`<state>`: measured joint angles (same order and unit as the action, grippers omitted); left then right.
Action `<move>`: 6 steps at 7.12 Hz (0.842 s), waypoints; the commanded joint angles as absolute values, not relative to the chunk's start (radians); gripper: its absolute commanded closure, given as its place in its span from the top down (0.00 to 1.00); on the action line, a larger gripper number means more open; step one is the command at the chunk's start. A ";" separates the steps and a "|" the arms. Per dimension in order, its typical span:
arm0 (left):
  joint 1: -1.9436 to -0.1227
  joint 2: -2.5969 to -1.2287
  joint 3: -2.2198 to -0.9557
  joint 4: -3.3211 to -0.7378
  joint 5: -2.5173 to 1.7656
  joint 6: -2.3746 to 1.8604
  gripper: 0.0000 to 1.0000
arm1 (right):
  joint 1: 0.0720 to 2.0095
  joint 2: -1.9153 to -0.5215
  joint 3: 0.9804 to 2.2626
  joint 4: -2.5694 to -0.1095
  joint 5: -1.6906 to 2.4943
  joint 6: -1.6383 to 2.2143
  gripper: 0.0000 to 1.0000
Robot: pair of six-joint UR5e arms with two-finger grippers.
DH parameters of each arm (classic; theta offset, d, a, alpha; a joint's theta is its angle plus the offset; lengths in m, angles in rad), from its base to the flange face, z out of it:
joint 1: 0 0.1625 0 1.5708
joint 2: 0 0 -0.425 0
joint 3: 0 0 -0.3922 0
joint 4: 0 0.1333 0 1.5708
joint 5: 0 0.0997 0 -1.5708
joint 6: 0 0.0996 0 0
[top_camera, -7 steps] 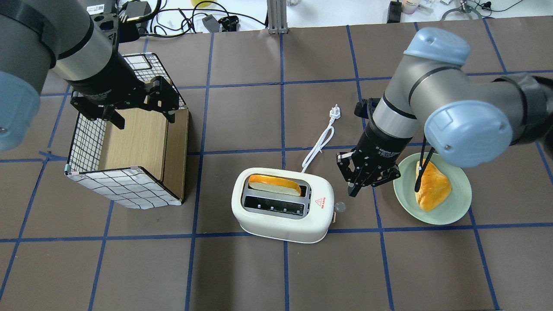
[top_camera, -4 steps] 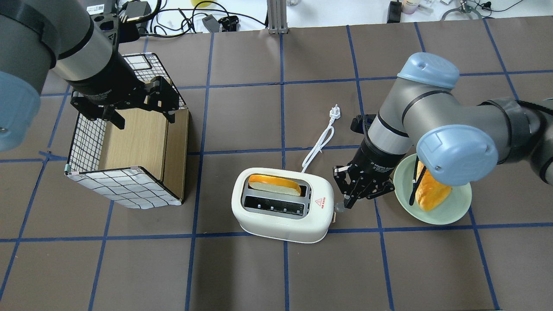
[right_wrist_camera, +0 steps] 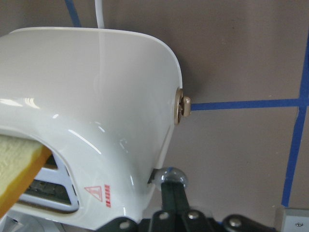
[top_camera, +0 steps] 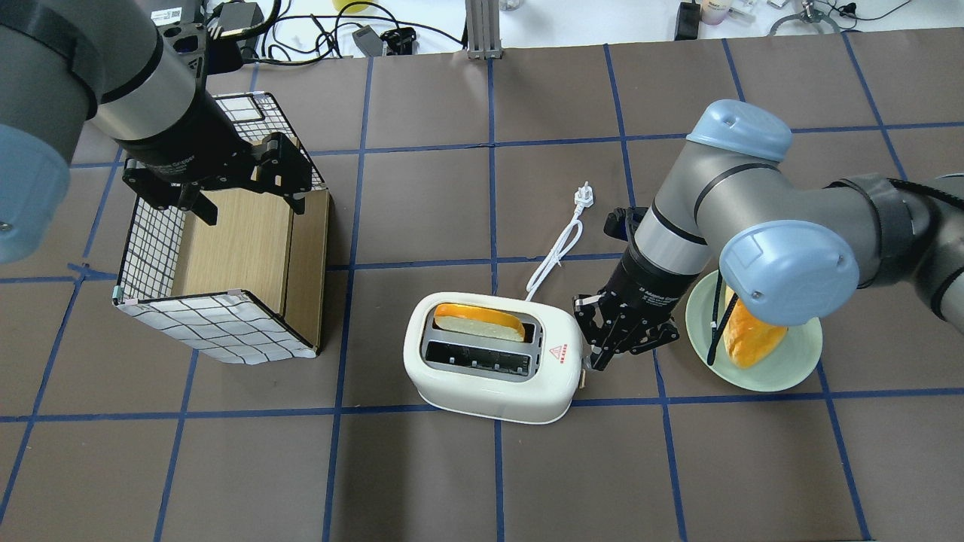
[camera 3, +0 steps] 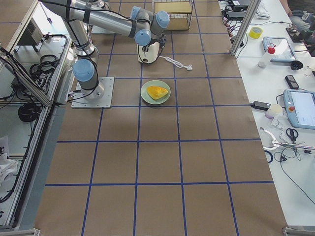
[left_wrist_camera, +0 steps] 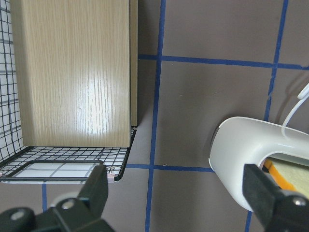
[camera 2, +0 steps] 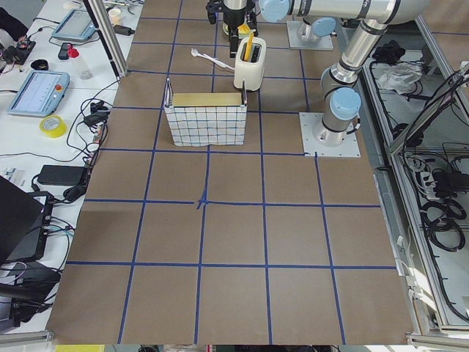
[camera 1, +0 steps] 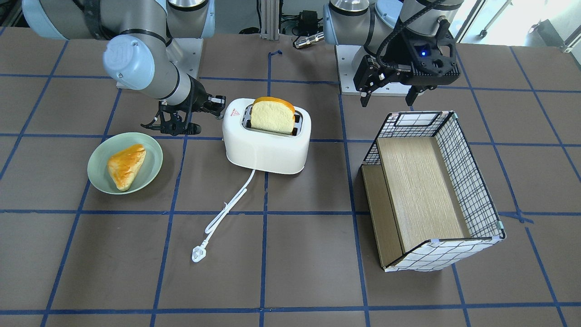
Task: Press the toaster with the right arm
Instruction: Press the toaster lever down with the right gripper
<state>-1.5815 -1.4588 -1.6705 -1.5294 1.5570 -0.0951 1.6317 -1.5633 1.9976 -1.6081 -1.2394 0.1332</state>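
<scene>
The white toaster (top_camera: 489, 376) stands mid-table, with a bread slice (top_camera: 478, 320) sticking up out of its far slot. It also shows in the front view (camera 1: 268, 145) and the right wrist view (right_wrist_camera: 96, 96). My right gripper (top_camera: 595, 360) is shut, its tips at the toaster's right end. In the right wrist view the tips (right_wrist_camera: 169, 193) touch the clear grey lever knob (right_wrist_camera: 169, 176), below a beige dial (right_wrist_camera: 182, 107). My left gripper (top_camera: 252, 209) is open and empty above the basket.
A green plate (top_camera: 783, 376) with a pastry (top_camera: 749, 342) lies just right of the right wrist. The toaster's white cord and plug (top_camera: 584, 197) run away behind it. A wire basket (top_camera: 226, 316) with wooden panels stands at the left.
My right gripper has moved left and down from beside the plate to the toaster's end, and its tips now meet the lever knob. The left arm has not moved.
</scene>
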 commanded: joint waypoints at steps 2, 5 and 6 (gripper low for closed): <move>-1.582 -1.459 -1.671 -1.529 1.557 -0.095 1.00 | 1.632 -1.542 1.999 -1.611 -1.238 0.133 0.00; -1.582 -1.459 -1.671 -1.529 1.557 -0.095 1.00 | 1.634 -1.516 2.020 -1.643 -1.238 0.129 0.00; -1.582 -1.459 -1.671 -1.529 1.557 -0.095 1.00 | 1.634 -1.505 2.025 -1.650 -1.238 0.129 0.00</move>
